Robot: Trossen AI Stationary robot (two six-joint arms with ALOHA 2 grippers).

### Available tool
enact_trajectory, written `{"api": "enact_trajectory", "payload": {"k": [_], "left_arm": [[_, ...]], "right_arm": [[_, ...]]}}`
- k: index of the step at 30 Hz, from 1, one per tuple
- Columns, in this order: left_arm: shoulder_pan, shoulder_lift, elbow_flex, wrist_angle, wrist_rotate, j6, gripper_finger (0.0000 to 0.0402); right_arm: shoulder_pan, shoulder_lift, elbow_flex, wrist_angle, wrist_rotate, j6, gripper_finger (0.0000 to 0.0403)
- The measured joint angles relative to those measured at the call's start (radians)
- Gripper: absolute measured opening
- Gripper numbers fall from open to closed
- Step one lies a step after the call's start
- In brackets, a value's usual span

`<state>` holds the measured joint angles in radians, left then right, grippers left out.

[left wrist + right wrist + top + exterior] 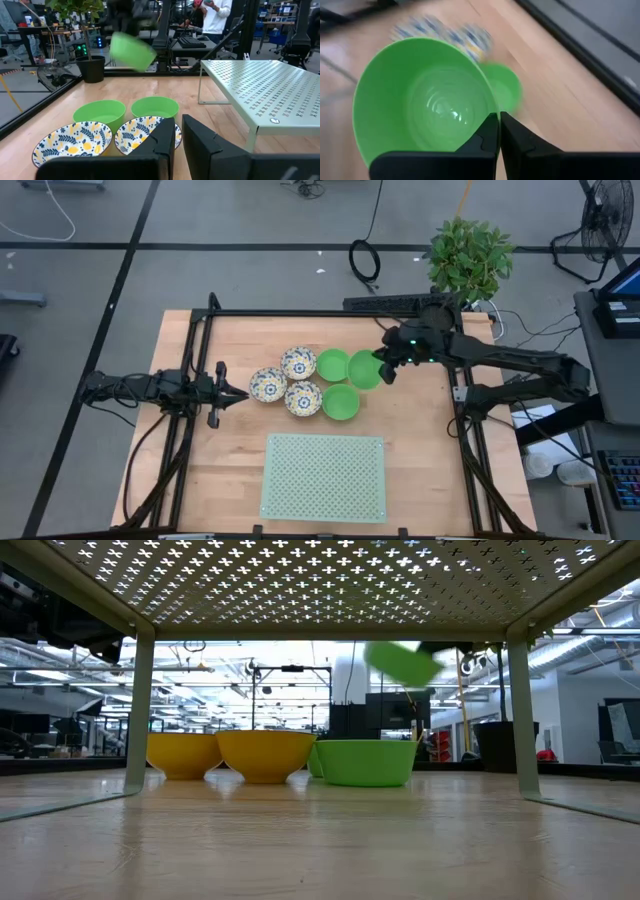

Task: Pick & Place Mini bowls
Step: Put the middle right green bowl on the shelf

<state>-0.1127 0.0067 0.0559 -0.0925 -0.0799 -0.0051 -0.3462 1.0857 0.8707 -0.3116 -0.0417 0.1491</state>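
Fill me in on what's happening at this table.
The right gripper is shut on the rim of a green bowl, held up off the table. Two more green bowls and three floral bowls sit clustered mid-table, behind the perforated mat. The left gripper waits shut beside the floral ones.

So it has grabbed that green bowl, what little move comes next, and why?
Probably carry it toward the perforated mat. The right gripper is shut on the rim of a green bowl, which the low view shows already lifted clear of the table, while the mat holds no bowls yet.
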Motion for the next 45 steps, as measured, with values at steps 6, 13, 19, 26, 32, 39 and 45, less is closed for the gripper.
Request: {"api": "enact_trajectory", "payload": {"k": [6, 13, 19, 26, 32, 39, 45], "left_arm": [[0.0, 0.0, 0.0, 0.0, 0.0, 0.0, 0.0037], [0.0, 0.0, 0.0, 0.0, 0.0, 0.0, 0.0037], [0.0, 0.0, 0.0, 0.0, 0.0, 0.0, 0.0037], [0.0, 0.0, 0.0, 0.0, 0.0, 0.0, 0.0037], [0.0, 0.0, 0.0, 0.0, 0.0, 0.0, 0.0037], [0.0, 0.0, 0.0, 0.0, 0.0, 0.0, 0.0037], [0.0, 0.0, 0.0, 0.0, 0.0, 0.0, 0.0037]], "right_arm": [[0.101, -0.037, 0.122, 0.004, -0.04, 0.022, 0.0001], [0.274, 0.118, 0.492, -0.234, -0.015, 0.022, 0.0], [0.431, 0.345, 0.869, -0.55, 0.125, 0.079, 0.0], [0.616, 0.62, 1.371, -0.803, 0.145, 0.185, 0.0], [0.739, 0.689, 1.451, -0.841, 0.112, 0.266, 0.0], [0.794, 0.687, 1.366, -1.035, 0.265, 0.519, 0.0], [0.8, 0.687, 1.25, -1.061, 0.266, 0.627, 0.0]]}}
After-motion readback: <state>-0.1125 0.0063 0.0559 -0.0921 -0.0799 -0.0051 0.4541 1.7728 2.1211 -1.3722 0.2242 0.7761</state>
